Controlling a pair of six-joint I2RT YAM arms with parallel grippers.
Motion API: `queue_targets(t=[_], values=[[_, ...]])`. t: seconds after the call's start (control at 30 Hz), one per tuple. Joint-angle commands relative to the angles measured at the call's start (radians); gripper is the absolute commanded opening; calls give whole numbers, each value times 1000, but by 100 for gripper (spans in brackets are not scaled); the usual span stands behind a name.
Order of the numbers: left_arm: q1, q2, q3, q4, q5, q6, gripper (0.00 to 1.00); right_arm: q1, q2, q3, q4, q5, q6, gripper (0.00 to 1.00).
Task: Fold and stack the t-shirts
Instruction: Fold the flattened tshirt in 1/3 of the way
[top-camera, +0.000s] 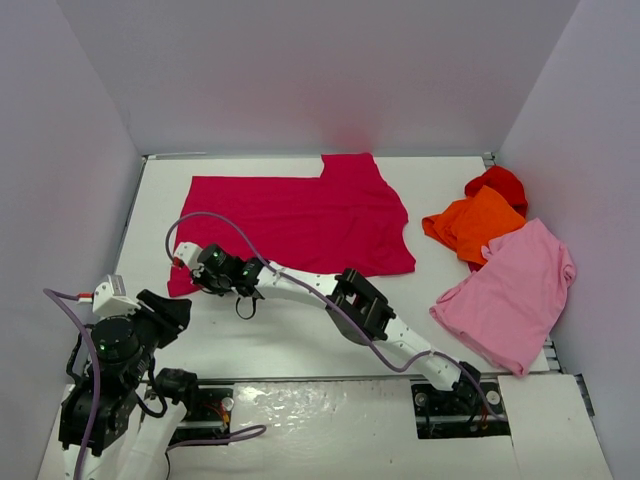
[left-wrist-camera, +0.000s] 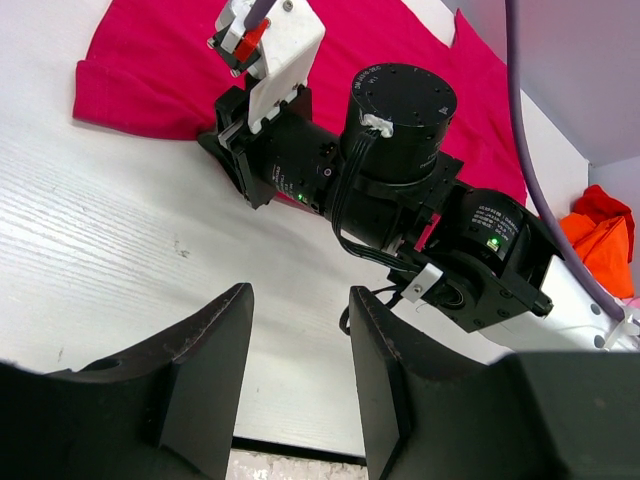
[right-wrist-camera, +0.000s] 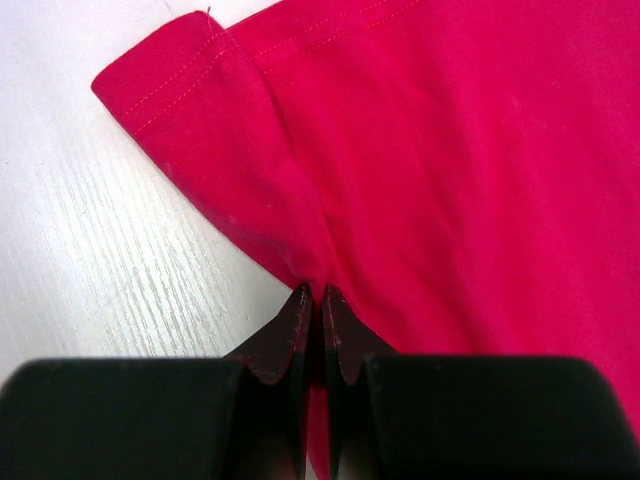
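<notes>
The large crimson t-shirt (top-camera: 300, 215) lies spread flat across the back of the table. My right gripper (top-camera: 198, 272) reaches far left and is shut on the shirt's near-left edge, next to the bottom hem corner; the cloth (right-wrist-camera: 450, 170) is pinched between the fingertips (right-wrist-camera: 300, 325). My left gripper (left-wrist-camera: 300, 375) is open and empty, held above the bare table (left-wrist-camera: 120, 240) near its left front, looking at the right arm's wrist (left-wrist-camera: 400, 110). The orange t-shirt (top-camera: 475, 225), bright red t-shirt (top-camera: 497, 184) and light pink t-shirt (top-camera: 515, 290) lie crumpled at the right.
White walls (top-camera: 60, 150) close in the table on the left, back and right. The right arm (top-camera: 360, 305) stretches diagonally across the front middle of the table, with a purple cable (top-camera: 215, 220) looping over the shirt.
</notes>
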Motion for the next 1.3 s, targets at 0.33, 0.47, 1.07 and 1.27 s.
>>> queue_targets(t=[0.33,0.47,1.07,1.27], values=[[-3,31,-16,60,39,-3,40,2,-177,-31,15,3,-23,0],[-3,29,-18,60,40,-5,40,-3,-172,-5,30,47,-40,0],[-4,44,-32,55,93,-1,40,-135,-58,174,120,-75,22,0],[-4,64,-39,59,108,3,40,-164,-26,189,172,-127,68,0]])
